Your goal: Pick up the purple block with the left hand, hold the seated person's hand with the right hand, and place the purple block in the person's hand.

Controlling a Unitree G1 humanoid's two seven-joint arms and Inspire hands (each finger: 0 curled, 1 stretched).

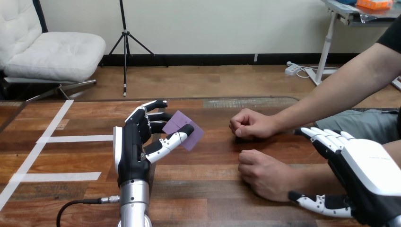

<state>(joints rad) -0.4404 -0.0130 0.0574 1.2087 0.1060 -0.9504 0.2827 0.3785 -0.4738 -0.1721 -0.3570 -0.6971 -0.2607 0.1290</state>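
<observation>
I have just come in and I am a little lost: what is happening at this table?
The robot's left hand pinches a purple block above the table. The person's farther hand and nearer hand rest on the table as fists. The robot's right hand is open beside the nearer wrist, not closed on it. The block is not yet handed over.

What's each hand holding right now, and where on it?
Left hand pinches the purple block at its left side, thumb across the front. Right hand is open beside the person's nearer wrist, holding nothing.
</observation>
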